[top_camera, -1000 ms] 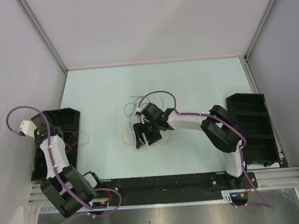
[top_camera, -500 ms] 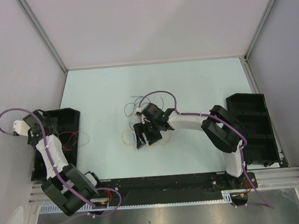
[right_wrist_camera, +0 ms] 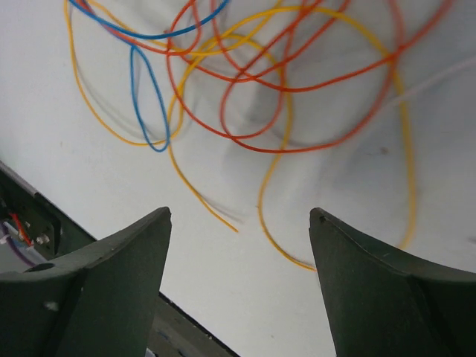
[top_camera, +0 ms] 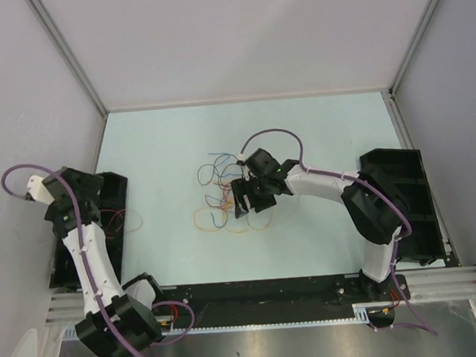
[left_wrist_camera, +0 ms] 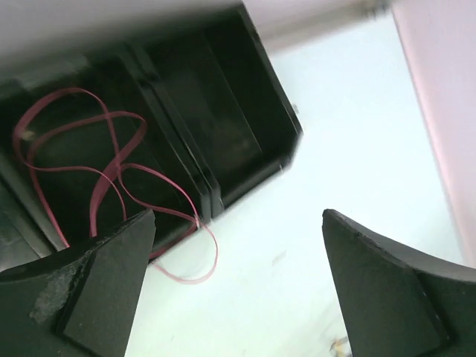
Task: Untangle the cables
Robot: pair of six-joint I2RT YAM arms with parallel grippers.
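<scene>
Pale table (top_camera: pixel 316 132), red cable (left_wrist_camera: pixel 71 91) looped in left black tray (left_wrist_camera: pixel 223 126), left hand (left_wrist_camera: pixel 238 216) and right hand (right_wrist_camera: pixel 239 216) spread.

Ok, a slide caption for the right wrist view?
Open right gripper poised over a tangle of thin orange, red, yellow and blue wires on a pale table.

Right wrist: cables (right_wrist_camera: pixel 253 111) cut off at top edge, blurred upper right. Top view: right claw (top_camera: pixel 250 204) covers tangle's right side. Left wrist: red cable (left_wrist_camera: pixel 111 160) disappears behind left claw (left_wrist_camera: pixel 238 216), lower left.
</scene>
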